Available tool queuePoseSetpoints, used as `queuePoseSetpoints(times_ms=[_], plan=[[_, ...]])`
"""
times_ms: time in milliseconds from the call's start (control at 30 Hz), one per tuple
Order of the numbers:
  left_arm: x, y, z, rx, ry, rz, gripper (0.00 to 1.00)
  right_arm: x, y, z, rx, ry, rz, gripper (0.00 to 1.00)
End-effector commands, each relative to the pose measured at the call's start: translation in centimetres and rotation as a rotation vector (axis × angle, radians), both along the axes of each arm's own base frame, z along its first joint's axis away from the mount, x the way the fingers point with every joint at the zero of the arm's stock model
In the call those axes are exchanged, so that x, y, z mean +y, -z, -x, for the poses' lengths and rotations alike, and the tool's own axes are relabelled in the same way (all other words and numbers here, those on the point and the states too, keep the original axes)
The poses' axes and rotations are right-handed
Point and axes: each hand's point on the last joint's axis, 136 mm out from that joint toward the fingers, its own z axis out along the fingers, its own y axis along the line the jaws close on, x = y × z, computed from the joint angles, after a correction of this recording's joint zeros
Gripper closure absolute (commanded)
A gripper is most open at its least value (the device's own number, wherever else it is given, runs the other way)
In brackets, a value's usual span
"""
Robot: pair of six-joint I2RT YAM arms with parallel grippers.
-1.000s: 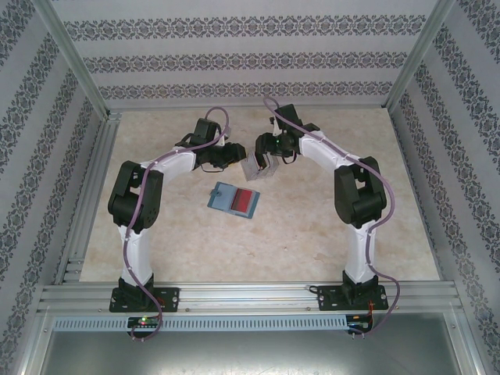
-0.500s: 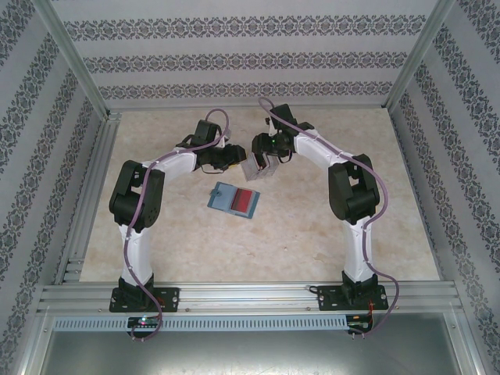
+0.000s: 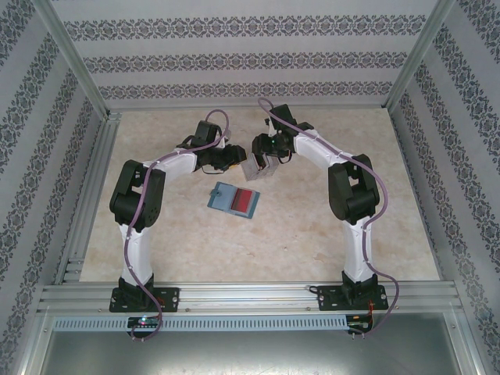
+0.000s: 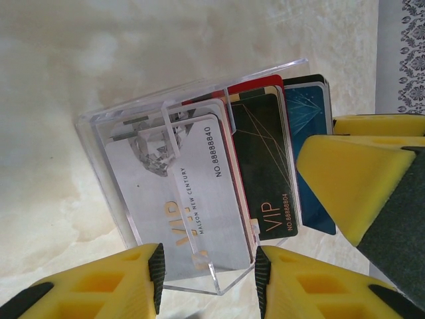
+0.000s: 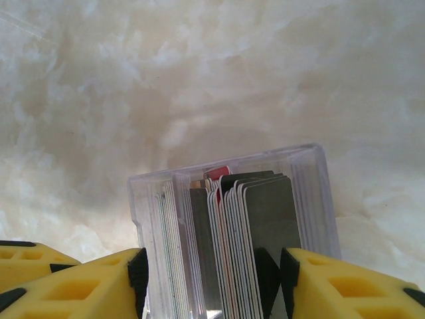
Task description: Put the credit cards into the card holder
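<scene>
Now, both claws meet at the clear stand point(image 3: 258, 167) just above the centre of the top view, and the credit cards point(image 4: 192, 193) sit upright in its slots, packed face to face. In the left wrist view their long axis runs from the bottom of the frame up toward the top left: a pale card in front, then a black card point(image 4: 265, 166), a blue card point(image 4: 309, 113) and a red edge point(image 4: 255, 83) behind.

The left gripper point(image 4: 207, 279) has its pads open just short of the stand's near end, at a middling width. The right gripper point(image 5: 209, 282) hangs over the card ends with one yellow finger on each side of the bundle. Half-wide, I'd say, but whether the pads actually bite a card I cannot tell.

So the lift must go along that long axis, straight out of the slots. The stand's walls hem the cards in at the sides, and only the open end is free.

The card holder point(image 3: 223, 197) lies open on the table point(image 3: 312, 234), just below and left of the stand, with a red card point(image 3: 245, 201) on its right half. Both claws are near it and the run to it is bare; the two yellow fingers nearly touching at the stand are the squeeze.
</scene>
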Motion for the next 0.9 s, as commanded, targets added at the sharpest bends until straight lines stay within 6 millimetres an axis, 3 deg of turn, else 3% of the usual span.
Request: queuePoseSetpoints(times_ms=[0,500,867], plan=[[-0.7,0.4,0.2,0.005,0.014,0.023,0.57,0.9,-3.3,0.7,-0.053,-0.042,-0.024,0.44],[-0.9,0.1,0.2,-0.003,0.017,0.023,0.57,0.4,-2.9,0.8,-0.043,-0.036,-0.025,0.5],[-0.9,0.2,0.2,0.0,0.014,0.026,0.57,-0.4,-1.9,0.6,-0.022,-0.018,-0.015,0.7]])
